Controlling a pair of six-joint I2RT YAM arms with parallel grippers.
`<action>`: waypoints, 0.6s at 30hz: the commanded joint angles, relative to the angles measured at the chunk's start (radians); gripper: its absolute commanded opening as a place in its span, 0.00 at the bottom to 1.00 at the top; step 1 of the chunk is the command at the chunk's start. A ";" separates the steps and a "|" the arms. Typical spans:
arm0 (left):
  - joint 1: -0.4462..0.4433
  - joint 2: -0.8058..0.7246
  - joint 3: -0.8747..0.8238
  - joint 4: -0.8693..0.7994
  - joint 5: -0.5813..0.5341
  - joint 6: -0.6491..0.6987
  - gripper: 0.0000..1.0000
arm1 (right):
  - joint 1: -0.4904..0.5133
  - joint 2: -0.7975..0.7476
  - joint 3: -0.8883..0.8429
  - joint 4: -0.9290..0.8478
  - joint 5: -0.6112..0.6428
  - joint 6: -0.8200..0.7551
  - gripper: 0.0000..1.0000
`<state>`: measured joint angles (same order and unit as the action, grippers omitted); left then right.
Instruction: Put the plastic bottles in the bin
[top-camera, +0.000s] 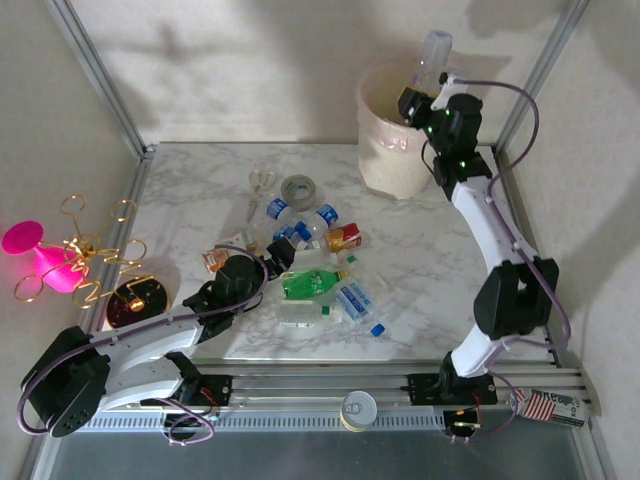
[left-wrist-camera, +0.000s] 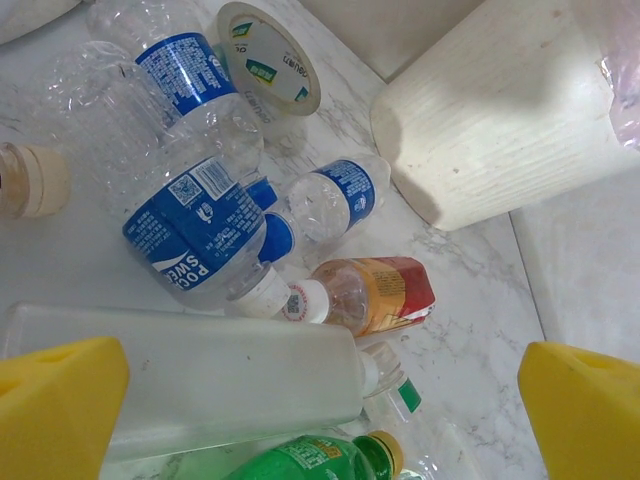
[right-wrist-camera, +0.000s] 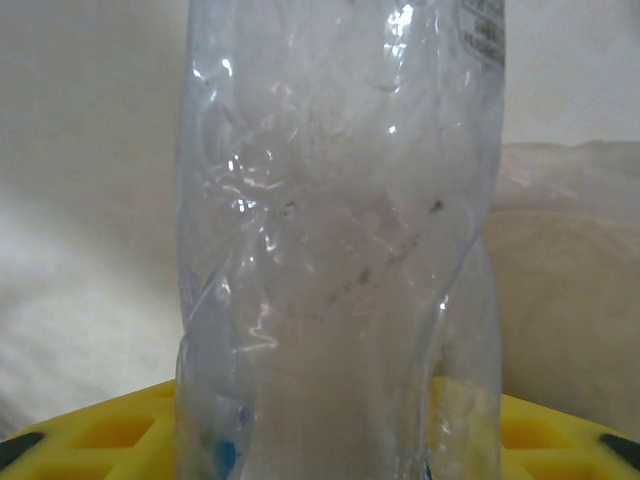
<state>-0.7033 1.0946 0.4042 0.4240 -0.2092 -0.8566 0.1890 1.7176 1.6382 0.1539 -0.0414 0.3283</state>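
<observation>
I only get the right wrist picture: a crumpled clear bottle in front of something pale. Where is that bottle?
Observer: The right tool holds the clear bottle upright, seemingly above the right rim of the cream bin.
Visitor: Are other bottles waiting?
Observer: Yes, a heap of bottles lies on the marble table: clear, green, and one with a red label.
Visitor: What is the other arm doing?
Observer: The left tool hangs open at that heap, with a frosted bottle below its fingers.
</observation>
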 joint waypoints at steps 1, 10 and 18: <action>0.004 -0.024 -0.020 -0.005 -0.017 -0.019 1.00 | -0.005 0.101 0.144 -0.083 0.034 -0.013 0.45; 0.007 -0.079 -0.027 -0.057 -0.032 -0.033 1.00 | -0.008 0.336 0.460 -0.260 0.035 -0.030 0.53; 0.010 -0.122 -0.049 -0.069 -0.073 -0.045 1.00 | -0.008 0.372 0.575 -0.329 0.036 -0.039 0.89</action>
<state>-0.7029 0.9901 0.3611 0.3790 -0.2420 -0.8917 0.1856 2.1082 2.1674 -0.1539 -0.0193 0.2985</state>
